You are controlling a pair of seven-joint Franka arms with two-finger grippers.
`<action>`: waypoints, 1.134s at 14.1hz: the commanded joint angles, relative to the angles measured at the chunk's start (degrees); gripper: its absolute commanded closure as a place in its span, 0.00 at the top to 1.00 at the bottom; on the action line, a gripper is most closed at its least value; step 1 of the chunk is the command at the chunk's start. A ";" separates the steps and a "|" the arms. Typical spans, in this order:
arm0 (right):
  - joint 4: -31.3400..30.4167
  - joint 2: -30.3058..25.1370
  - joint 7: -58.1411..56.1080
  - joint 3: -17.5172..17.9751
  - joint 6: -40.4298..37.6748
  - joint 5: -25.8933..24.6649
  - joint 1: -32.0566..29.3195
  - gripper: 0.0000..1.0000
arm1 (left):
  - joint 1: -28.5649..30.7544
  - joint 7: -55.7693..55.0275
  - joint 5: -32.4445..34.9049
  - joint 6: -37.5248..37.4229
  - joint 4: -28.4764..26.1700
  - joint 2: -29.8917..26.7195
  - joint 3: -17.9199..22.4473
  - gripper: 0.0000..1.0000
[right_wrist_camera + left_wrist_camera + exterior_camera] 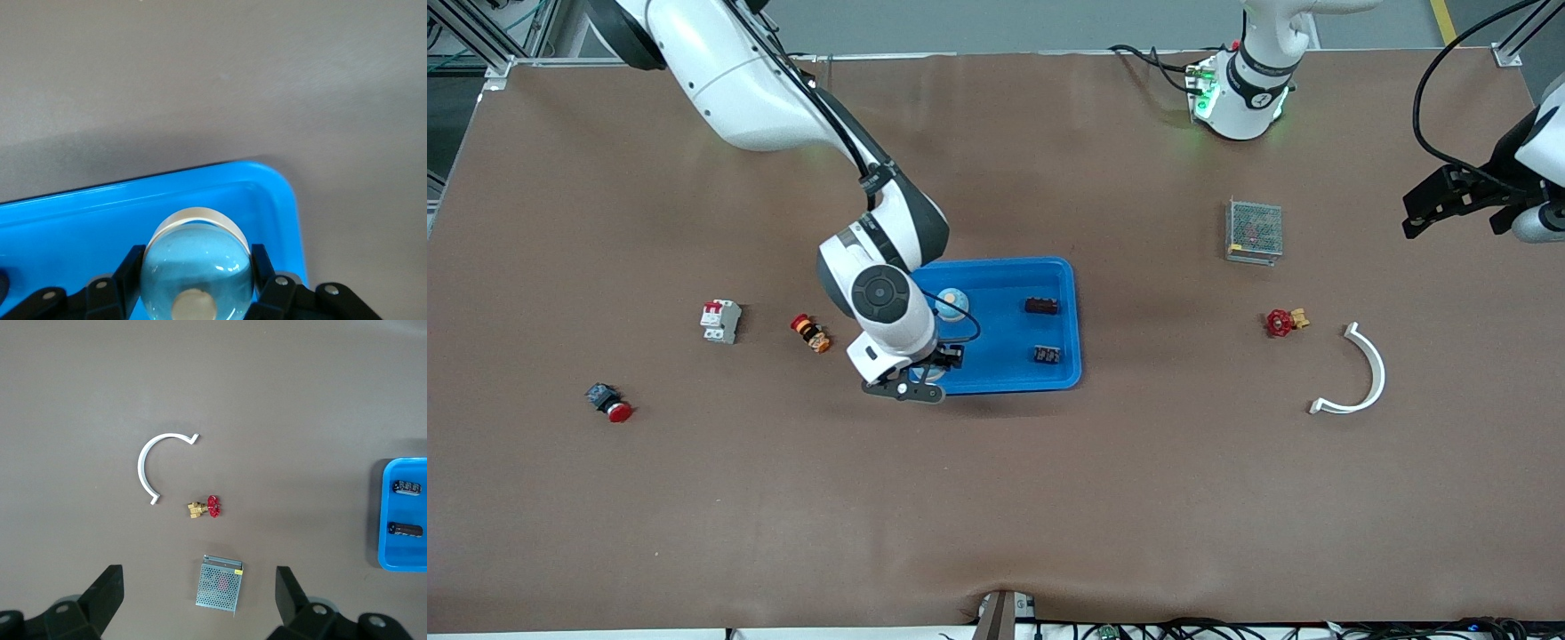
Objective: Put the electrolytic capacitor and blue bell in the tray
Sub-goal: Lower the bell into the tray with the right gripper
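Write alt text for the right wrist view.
The right gripper is shut on a pale blue bell, holding it over a corner of the bright-blue tray. Bare brown table fills the rest of the view.

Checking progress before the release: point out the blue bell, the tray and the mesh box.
blue bell (198, 267): right wrist view, its glossy dome.
tray (1069, 307): front view, its rim toward the left arm's end.
mesh box (1254, 231): front view, its perforated top.

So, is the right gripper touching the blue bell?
Touching. In the right wrist view, the right gripper has its fingers pressed against both sides of the blue bell, over the tray.
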 commanded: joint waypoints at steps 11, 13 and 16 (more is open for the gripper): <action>0.84 3.90 0.87 -0.57 2.94 0.18 4.03 0.46 | -0.23 1.35 -1.00 -0.09 0.16 -0.44 0.55 1.00; 0.84 4.34 0.78 -0.57 3.29 0.18 4.30 0.47 | -0.31 1.09 -1.00 -0.09 0.25 -0.44 0.46 1.00; 0.75 4.86 0.78 -0.57 4.00 0.18 4.82 0.47 | -0.31 1.17 -1.00 -0.09 0.16 -0.35 0.46 1.00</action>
